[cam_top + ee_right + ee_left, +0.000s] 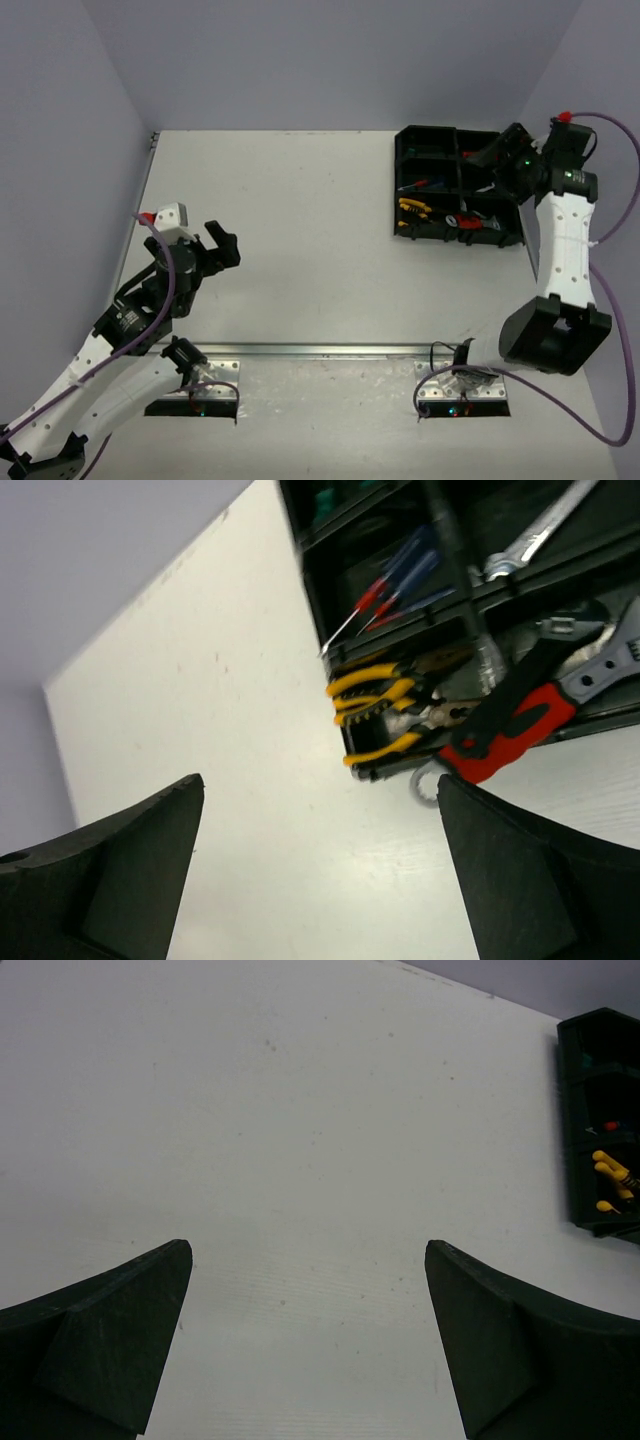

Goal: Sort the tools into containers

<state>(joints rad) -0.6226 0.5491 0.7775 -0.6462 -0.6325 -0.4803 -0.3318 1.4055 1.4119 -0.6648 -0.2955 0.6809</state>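
Tray (398,190) at far right corner of surface (300,220). Pliers (375,695) in its near left compartment, screwdrivers (385,590) in compartment behind. Red-handled wrench (510,725) in near right compartment, handle across near wall. Right fingers (530,870) spread wide, empty, above tray's right side. Left fingers (110,1350) spread wide, empty, over surface near left edge.

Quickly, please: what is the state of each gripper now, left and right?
Left gripper: open, holding nothing.
Right gripper: open, holding nothing.
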